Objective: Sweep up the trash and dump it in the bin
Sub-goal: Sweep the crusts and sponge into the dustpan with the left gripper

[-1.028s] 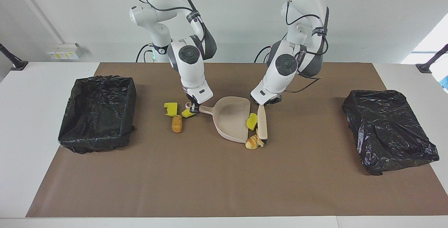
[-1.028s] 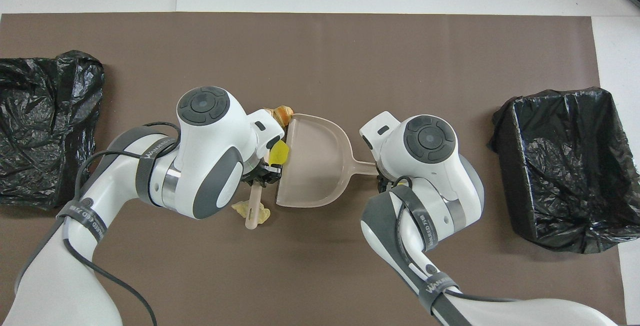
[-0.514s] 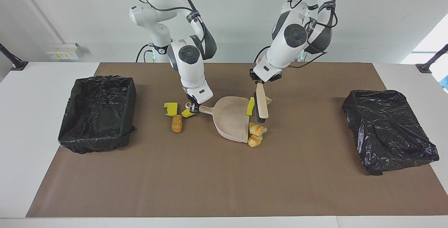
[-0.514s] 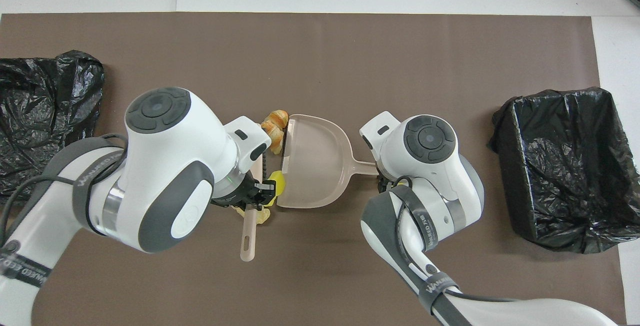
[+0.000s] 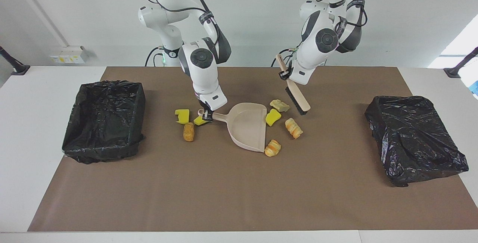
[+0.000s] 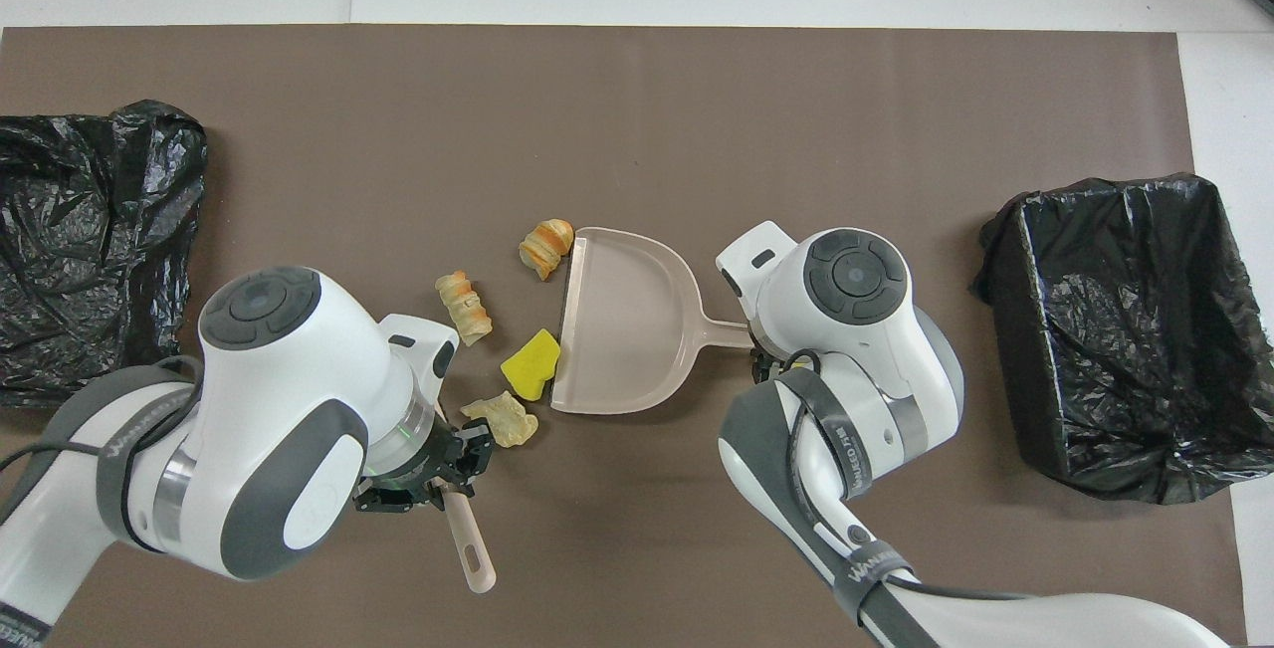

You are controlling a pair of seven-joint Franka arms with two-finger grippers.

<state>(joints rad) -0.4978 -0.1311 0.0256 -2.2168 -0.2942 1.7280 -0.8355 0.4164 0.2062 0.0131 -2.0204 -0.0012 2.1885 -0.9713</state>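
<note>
I see the left pincer (image 5: pixel 284 75) up in the air, clamped on the handle of the beige brush with black bristles (image 5: pixel 297 99); the brush hangs tilted over the brown mat (image 5: pixel 239 198) on the desk, bristle end down, clear of the trash.

Landmark: the beige plastic dustpan (image 5: pixel 249 125), flat on the mat, mouth toward the left arm's end. Right pincer (image 5: pixel 206 115) is closed tight on the tip of its handle.

Trash, near to far from the robots:
- pale yellowish lump (image 5: pixel 279 105), just off the mouth's nearer corner.
- bright yellow foam chunk (image 5: pixel 273 117), touching the mouth edge.
- orange-brown bread-like roll (image 5: pixel 293 128), near the mouth, apart from it.
- second orange-brown roll (image 5: pixel 273 148), at the mouth's farther corner.

Handle side:
- notched yellow foam block (image 5: pixel 182 116), beside the handle tip.
- small yellow foam piece (image 5: pixel 199 120), right at the right pincer.
- brown bread-like lump (image 5: pixel 189 131), just past those.

Nothing inside the pan.
</note>
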